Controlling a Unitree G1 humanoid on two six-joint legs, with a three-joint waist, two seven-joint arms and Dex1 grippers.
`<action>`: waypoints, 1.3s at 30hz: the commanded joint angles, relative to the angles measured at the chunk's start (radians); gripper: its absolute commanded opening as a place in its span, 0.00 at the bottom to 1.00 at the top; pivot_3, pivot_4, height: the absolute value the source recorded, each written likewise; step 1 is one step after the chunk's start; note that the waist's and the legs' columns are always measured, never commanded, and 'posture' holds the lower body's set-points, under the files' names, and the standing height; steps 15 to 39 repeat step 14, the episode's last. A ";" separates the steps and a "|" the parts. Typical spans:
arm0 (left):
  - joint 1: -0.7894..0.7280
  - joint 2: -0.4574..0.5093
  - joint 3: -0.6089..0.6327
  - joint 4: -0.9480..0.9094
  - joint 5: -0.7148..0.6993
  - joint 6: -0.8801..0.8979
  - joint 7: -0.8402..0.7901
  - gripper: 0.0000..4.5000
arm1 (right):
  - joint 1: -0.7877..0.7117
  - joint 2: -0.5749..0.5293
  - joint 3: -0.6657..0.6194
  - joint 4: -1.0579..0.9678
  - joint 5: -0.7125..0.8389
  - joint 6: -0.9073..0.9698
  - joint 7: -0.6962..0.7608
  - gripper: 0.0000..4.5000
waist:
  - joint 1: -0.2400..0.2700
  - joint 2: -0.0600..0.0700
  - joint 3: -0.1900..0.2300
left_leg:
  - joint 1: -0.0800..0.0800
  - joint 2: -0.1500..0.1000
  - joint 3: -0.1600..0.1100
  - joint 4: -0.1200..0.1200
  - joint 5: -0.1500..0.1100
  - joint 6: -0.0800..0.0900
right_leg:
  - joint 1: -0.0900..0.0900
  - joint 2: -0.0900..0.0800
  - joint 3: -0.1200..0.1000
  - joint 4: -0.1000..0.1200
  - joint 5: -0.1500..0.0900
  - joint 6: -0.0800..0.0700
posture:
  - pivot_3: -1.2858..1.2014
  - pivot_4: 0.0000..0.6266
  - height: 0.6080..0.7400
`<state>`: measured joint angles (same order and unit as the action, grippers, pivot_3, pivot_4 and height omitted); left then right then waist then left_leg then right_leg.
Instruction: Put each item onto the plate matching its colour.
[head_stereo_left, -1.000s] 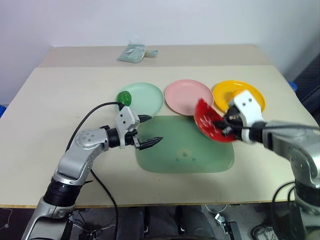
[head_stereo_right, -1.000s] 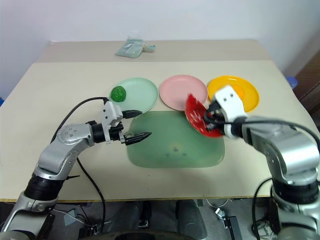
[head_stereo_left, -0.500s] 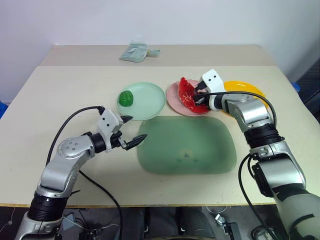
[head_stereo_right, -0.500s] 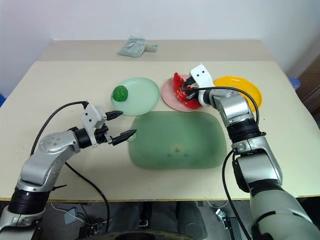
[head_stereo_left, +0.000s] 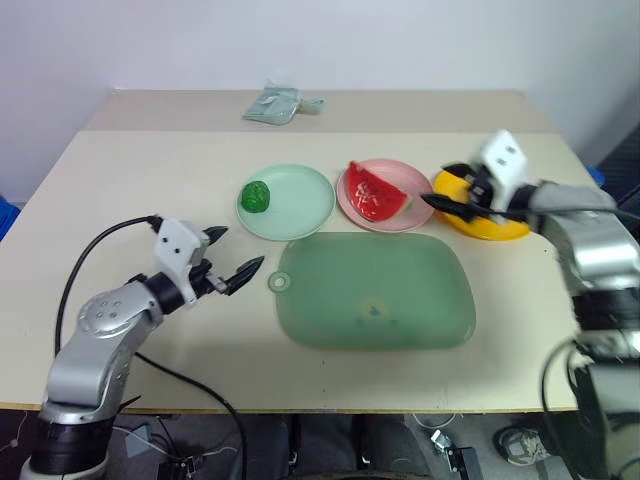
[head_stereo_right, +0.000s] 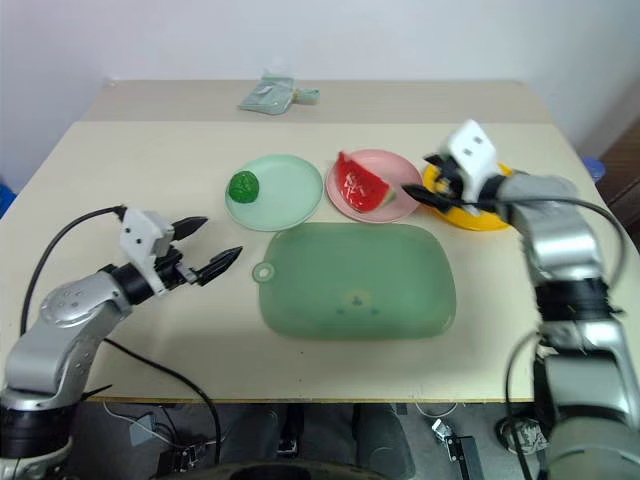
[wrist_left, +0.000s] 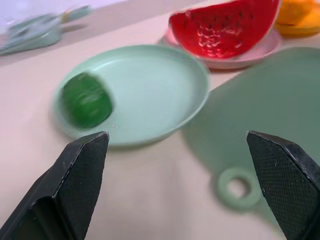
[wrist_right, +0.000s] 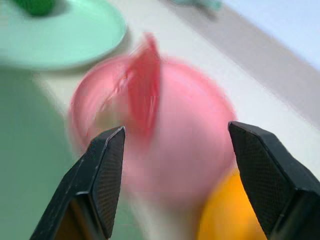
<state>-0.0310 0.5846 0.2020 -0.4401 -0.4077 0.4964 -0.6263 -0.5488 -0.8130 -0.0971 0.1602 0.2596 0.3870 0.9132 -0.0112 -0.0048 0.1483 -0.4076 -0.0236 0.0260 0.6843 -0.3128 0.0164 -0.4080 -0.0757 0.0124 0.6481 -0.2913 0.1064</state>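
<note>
Watermelon wedge (head_stereo_left: 377, 191) dropped onto pink plate (head_stereo_left: 352, 207) — right gripper (head_stereo_left: 447, 192) beside

A: Where are the plates sitting?

B: In a row along the board's (head_stereo_left: 375, 290) far edge. The mint plate (head_stereo_left: 300, 205) is lying by its handle corner, the pink plate (head_stereo_left: 385, 195) past the middle, the yellow plate (head_stereo_left: 490, 218) by the other far corner.

A: And the toys?

B: The bumpy green ball (head_stereo_left: 255, 195) is resting on the mint plate, at the side away from the pink one. The red watermelon wedge (head_stereo_left: 376, 193) with dark seeds is lying on the pink plate, flat face to the side.

A: The orange?

B: Something orange (wrist_left: 298, 11) is sitting on the yellow plate; I can't make out more.
</note>
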 joint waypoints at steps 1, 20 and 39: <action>0.025 0.007 0.022 -0.039 -0.015 -0.014 -0.003 1.00 | 0.056 -0.019 -0.104 -0.058 0.039 0.002 -0.028 0.74 | -0.007 0.000 0.000 | 0.001 0.000 0.001 0.000 0.000 0.000 | 0.000 0.000 0.000 0.001 0.000 0.000 | 0.52 0.24 1.00; 0.157 -0.001 0.118 -0.044 -0.026 -0.054 0.020 1.00 | 0.397 -0.065 -0.323 -0.283 0.235 0.085 0.079 0.74 | 0.000 0.001 0.000 | 0.004 0.001 0.001 -0.001 -0.003 0.005 | 0.002 -0.001 0.000 0.001 0.000 0.000 | 0.52 0.24 1.00; 0.157 -0.001 0.118 -0.044 -0.026 -0.054 0.020 1.00 | 0.397 -0.065 -0.323 -0.283 0.235 0.085 0.079 0.74 | 0.000 0.001 0.000 | 0.004 0.001 0.001 -0.001 -0.003 0.005 | 0.002 -0.001 0.000 0.001 0.000 0.000 | 0.52 0.24 1.00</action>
